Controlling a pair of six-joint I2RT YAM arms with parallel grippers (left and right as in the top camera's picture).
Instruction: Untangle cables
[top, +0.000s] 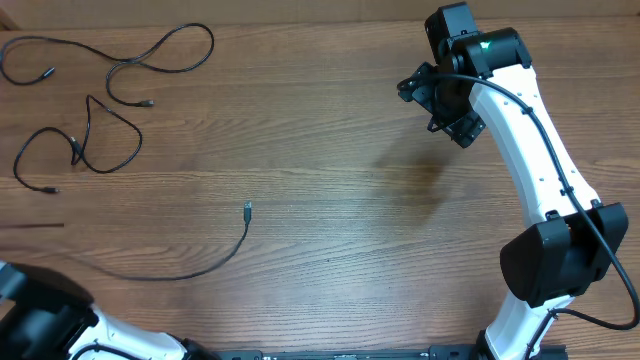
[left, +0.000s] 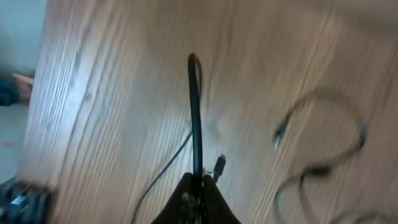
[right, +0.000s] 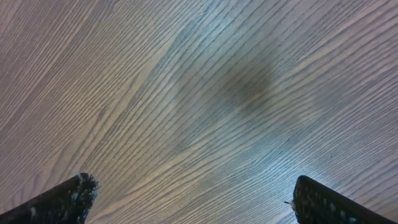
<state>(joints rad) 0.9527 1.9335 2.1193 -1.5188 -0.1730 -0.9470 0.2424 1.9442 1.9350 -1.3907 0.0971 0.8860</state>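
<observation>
Three thin black cables lie apart on the wooden table. One long cable (top: 170, 45) winds along the far left. A second cable (top: 110, 125) loops below it. A third cable (top: 215, 262) curves from its plug (top: 247, 208) toward the bottom left. In the left wrist view my left gripper (left: 196, 190) is shut on a black cable (left: 195, 112) that arches up away from the fingers, with a small plug (left: 219, 165) beside them. Blurred cable loops (left: 323, 168) lie to its right. My right gripper (top: 440, 100) is open and empty over bare wood (right: 199, 208).
My left arm's body (top: 40, 325) fills the bottom-left corner of the overhead view and its fingers are out of that view. My right arm (top: 540, 180) stretches along the right side. The table's left edge (left: 37, 93) shows in the left wrist view.
</observation>
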